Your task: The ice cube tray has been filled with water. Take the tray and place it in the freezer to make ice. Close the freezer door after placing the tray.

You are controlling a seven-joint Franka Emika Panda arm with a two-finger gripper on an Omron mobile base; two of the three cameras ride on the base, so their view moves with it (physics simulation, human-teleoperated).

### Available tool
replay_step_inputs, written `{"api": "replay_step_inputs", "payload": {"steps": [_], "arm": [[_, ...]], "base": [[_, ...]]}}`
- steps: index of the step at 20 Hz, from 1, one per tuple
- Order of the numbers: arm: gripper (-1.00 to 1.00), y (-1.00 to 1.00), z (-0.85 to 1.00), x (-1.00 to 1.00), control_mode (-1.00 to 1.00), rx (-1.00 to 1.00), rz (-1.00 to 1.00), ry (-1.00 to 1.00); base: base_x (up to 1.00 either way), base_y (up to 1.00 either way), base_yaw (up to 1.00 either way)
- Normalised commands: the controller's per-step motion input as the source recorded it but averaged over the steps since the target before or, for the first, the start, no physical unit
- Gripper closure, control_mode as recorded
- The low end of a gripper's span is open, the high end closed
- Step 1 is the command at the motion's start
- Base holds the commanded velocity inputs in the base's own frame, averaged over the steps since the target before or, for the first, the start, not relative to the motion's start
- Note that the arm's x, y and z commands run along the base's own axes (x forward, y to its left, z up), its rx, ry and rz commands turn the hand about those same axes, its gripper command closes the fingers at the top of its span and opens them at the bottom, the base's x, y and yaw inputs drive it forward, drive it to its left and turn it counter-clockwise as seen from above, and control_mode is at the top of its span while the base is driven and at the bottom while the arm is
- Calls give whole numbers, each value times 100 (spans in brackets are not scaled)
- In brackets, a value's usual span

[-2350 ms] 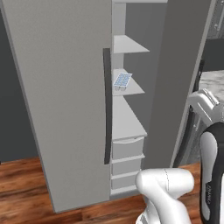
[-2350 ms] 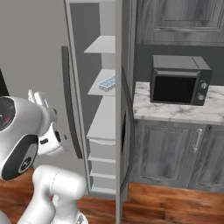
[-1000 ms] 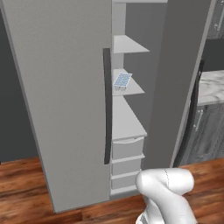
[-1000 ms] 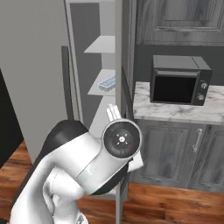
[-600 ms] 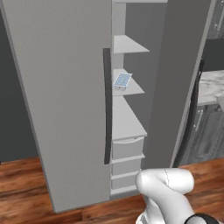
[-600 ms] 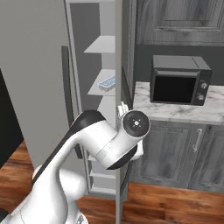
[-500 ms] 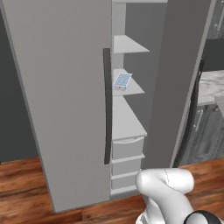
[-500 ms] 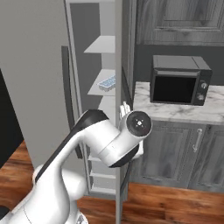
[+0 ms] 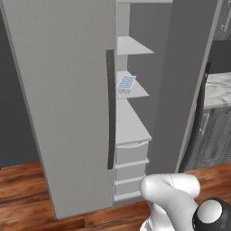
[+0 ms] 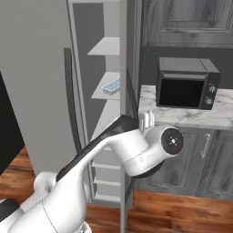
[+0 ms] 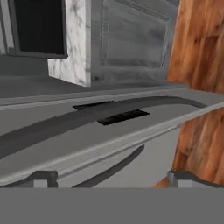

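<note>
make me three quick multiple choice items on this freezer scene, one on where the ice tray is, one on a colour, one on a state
1. Where is the ice cube tray?
A. on a freezer shelf
B. on the marble counter
C. on the floor

2. What colour is the microwave?
A. red
B. black
C. white

3. How does the freezer door stand?
A. shut
B. removed
C. open

Answers:
1 A: the ice cube tray lies on a white shelf inside the freezer.
2 B: the microwave on the counter is black.
3 C: the freezer door is swung wide, leaving the shelves exposed.
</note>
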Motion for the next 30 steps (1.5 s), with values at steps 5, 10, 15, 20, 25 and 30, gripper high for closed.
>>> {"api": "replay_step_inputs", "payload": {"steps": [5, 10, 15, 20, 25, 30], "arm": [[-100, -37, -21, 40, -100, 23, 1, 11], [-100, -23, -26, 57, -100, 24, 3, 17], [-100, -10, -36, 56, -100, 21, 4, 14], [-100, -1, -39, 40, -100, 15, 6, 2], [-100, 0, -37, 23, -100, 7, 1, 2], [-100, 3, -39, 15, -100, 4, 0, 5]], "base": [[0, 0, 0], [0, 0, 0], [0, 0, 0], [0, 0, 0], [0, 0, 0], [0, 0, 0]]}}
